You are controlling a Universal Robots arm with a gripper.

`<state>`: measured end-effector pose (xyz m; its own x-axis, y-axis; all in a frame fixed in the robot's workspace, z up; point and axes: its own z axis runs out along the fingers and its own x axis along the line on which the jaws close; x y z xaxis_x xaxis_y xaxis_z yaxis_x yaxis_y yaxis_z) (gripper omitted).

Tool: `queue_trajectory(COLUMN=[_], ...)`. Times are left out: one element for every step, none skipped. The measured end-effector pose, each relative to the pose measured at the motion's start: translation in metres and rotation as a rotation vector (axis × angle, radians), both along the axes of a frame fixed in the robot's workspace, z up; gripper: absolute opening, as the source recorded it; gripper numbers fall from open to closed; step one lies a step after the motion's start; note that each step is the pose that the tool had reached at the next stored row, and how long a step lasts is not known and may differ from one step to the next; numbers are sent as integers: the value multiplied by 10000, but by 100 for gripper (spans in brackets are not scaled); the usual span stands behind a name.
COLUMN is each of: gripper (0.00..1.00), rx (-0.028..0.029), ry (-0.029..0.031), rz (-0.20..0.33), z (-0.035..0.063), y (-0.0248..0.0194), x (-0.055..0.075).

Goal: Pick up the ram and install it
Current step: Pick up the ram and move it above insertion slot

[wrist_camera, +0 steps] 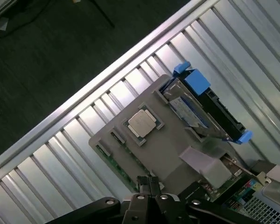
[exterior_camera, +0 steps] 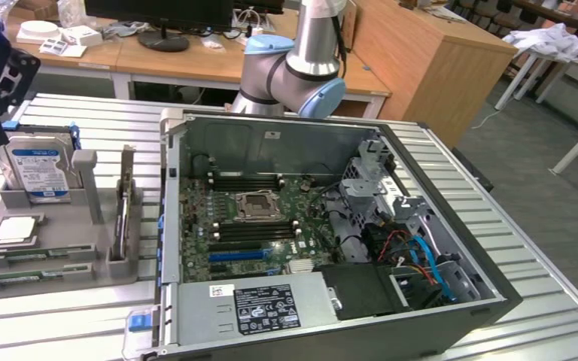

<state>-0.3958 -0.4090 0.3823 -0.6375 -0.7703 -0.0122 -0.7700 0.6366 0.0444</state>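
Gripper point(wrist_camera: 150, 181) closed on nothing over grey tray point(wrist_camera: 172, 149), tray near table point(wrist_camera: 56, 161) edge at exterior view's left, holding ram point(wrist_camera: 114, 162), processor point(wrist_camera: 141, 122), hard drive point(wrist_camera: 189, 105)

One hard drive point(exterior_camera: 38, 167), one processor point(wrist_camera: 141, 122), one tray point(exterior_camera: 78, 259)

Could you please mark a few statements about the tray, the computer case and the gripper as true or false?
1. The hard drive stands upright in the gray tray. True.
2. The processor sits inside the computer case. False: it lies flat on the tray.
3. The gripper has its jaws shut. True.
4. The ram is held in the jaws. False: it lies along the tray's edge.
5. The computer case is closed. False: it is open, its motherboard exposed.
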Motion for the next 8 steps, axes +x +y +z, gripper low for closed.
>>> queue_trajectory(gripper=[11,11,11,11,11,11,11,11], rx=[0,0,-1,-1,0,0,0,0], ry=[0,0,0,0,0,0,0,0], rz=[180,360,540,720,900,1091,1271,1451], z=[0,-1,-1,-2,-2,-2,-3,-3], y=[0,0,0,0,0,0,0,0], x=[0,0,0,0,0,0,0,1])
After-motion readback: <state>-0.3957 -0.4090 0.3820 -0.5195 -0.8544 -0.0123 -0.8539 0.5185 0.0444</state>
